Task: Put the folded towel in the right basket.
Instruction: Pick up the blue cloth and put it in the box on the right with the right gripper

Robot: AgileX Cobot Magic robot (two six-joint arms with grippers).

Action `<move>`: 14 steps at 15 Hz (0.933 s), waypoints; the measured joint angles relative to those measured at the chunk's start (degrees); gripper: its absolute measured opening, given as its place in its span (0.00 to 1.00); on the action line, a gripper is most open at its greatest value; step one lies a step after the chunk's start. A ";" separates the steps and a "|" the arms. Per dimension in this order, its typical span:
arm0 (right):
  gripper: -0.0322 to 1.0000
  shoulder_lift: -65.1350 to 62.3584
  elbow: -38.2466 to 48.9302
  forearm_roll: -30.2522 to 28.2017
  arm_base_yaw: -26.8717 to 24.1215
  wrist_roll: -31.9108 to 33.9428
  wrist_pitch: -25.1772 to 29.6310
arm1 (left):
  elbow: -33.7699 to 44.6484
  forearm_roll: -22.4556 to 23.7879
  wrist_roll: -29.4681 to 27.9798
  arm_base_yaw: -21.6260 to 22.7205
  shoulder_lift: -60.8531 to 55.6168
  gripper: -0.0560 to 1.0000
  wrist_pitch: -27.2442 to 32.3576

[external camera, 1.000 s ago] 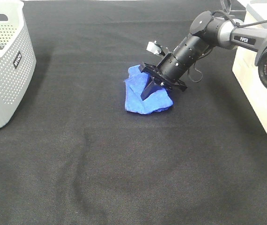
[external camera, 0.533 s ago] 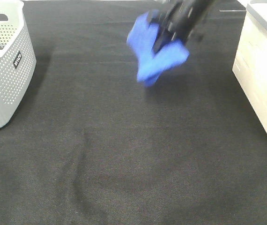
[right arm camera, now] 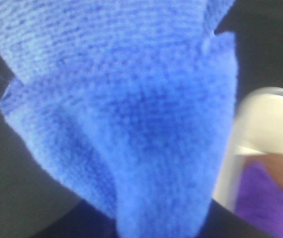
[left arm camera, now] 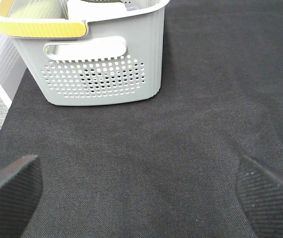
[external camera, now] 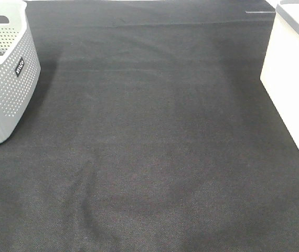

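Observation:
The blue folded towel [right arm camera: 131,114] fills the right wrist view, hanging close under the camera and hiding the gripper's fingers, which hold it off the table. Beside it shows the white rim of the right basket [right arm camera: 258,124]. In the exterior high view the towel and both arms are out of view; the right basket [external camera: 294,79] stands at the right edge. My left gripper [left arm camera: 141,196] is open and empty, its fingertips [left arm camera: 10,191] wide apart above the black cloth.
A grey perforated basket [external camera: 5,73] stands at the far left; the left wrist view [left arm camera: 97,64] shows its yellow handle. Something purple [right arm camera: 268,201] lies inside the right basket. The black table cloth [external camera: 149,147] spans the middle.
My right gripper lifted the blue towel off the table, carried it up and to the right, and has left the exterior high view with it.

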 joint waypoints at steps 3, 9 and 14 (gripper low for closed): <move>0.25 -0.52 3.55 3.38 -14.09 1.55 -0.06 | 0.00 0.00 0.00 0.00 0.00 0.99 0.00; 0.25 3.27 14.50 5.56 -24.24 1.43 0.00 | 0.00 0.00 0.00 0.00 0.00 0.99 0.00; 0.93 6.88 14.78 2.64 -19.37 1.49 0.11 | 0.00 0.00 0.00 0.00 0.00 0.99 0.00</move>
